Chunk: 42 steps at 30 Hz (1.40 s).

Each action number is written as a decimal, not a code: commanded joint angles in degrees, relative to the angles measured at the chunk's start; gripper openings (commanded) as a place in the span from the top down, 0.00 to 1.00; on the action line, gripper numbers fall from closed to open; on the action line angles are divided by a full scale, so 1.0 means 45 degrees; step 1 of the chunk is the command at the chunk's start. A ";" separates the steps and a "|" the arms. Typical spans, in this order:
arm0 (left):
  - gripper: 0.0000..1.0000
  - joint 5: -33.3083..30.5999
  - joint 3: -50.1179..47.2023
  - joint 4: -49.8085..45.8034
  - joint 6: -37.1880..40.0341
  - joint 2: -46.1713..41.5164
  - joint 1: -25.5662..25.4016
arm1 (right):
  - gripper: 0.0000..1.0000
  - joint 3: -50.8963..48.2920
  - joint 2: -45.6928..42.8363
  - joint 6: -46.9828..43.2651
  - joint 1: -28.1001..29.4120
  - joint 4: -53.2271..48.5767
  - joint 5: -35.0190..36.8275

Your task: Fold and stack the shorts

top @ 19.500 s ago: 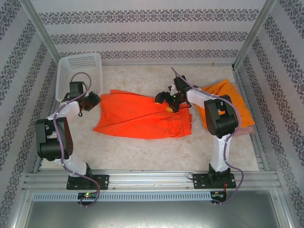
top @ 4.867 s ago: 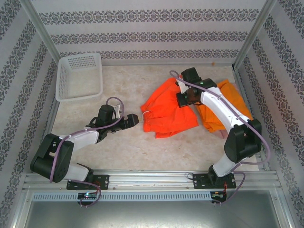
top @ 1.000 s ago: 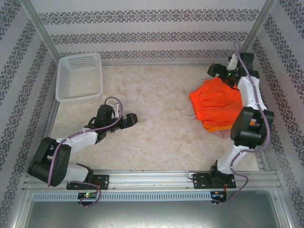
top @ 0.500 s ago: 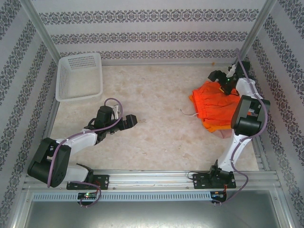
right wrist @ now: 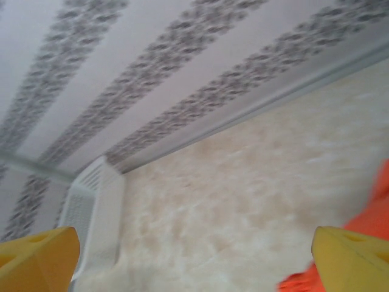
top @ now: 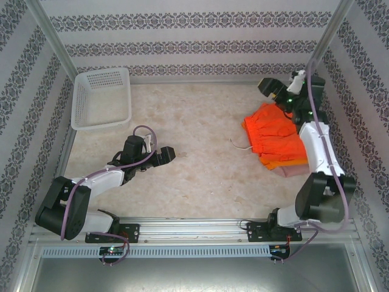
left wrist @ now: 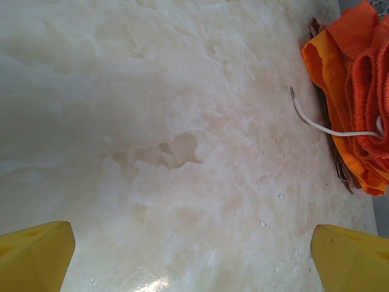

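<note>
The shorts point(top: 275, 132) lie folded in a pile at the table's right side, bright orange pairs on top and a dusty pink edge point(top: 287, 173) at the near side. A white drawstring point(top: 238, 144) trails off to the left. My right gripper point(top: 265, 87) hangs open just beyond the pile's far corner, holding nothing. Its wrist view catches orange cloth point(right wrist: 378, 207) at the lower right, between open fingers point(right wrist: 36, 255). My left gripper point(top: 169, 154) rests open, low over the bare table at centre left. The left wrist view has the pile point(left wrist: 358, 91) and drawstring point(left wrist: 322, 125) far ahead.
A white perforated basket point(top: 102, 97) stands at the back left, also seen in the right wrist view as the basket point(right wrist: 91, 213). Patterned walls and metal posts point(top: 319, 52) close in the table. Bare marbled table point(top: 194, 121) lies between the arms.
The right gripper has drawn up and back off the pile, and the top orange pair has settled flatter. The left arm has moved across and its gripper has opened.
</note>
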 commanded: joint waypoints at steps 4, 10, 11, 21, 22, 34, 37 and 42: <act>0.00 -0.0182 -0.0110 -0.0071 0.0240 -0.0395 0.0138 | 0.02 -0.3562 -0.0566 0.1054 0.0329 0.1396 0.0107; 0.00 -0.0214 -0.0252 0.0071 0.0151 -0.0440 0.0153 | 0.02 -0.6811 -0.0017 0.1561 -0.0006 0.3006 0.0255; 0.00 -0.0235 -0.0266 0.0081 0.0143 -0.0465 0.0140 | 0.02 -0.7153 0.0160 0.1653 -0.0128 0.3230 0.0233; 0.00 -0.0452 0.0268 -0.1174 0.0745 -0.1285 0.0297 | 0.02 -0.6215 -0.1577 0.1531 -0.0653 0.2350 -0.0599; 0.00 -0.0535 0.0373 -0.1366 0.0824 -0.1509 0.0336 | 0.02 -0.5975 -0.1969 0.1303 -0.0653 0.2134 -0.0534; 0.00 -0.6709 0.0917 -0.3881 0.4124 -0.6154 0.0665 | 0.02 -0.5389 -0.4708 -0.4242 -0.0824 0.0207 0.4678; 0.00 -0.8547 -0.0096 -0.2430 0.5670 -0.7255 0.0696 | 0.02 -0.6333 -0.4841 -0.4810 -0.0829 0.1439 0.4662; 0.00 -1.1666 -0.2020 0.0904 0.7498 -0.7848 0.0797 | 0.02 -0.7807 -0.5005 -0.5436 -0.0741 0.3145 0.5562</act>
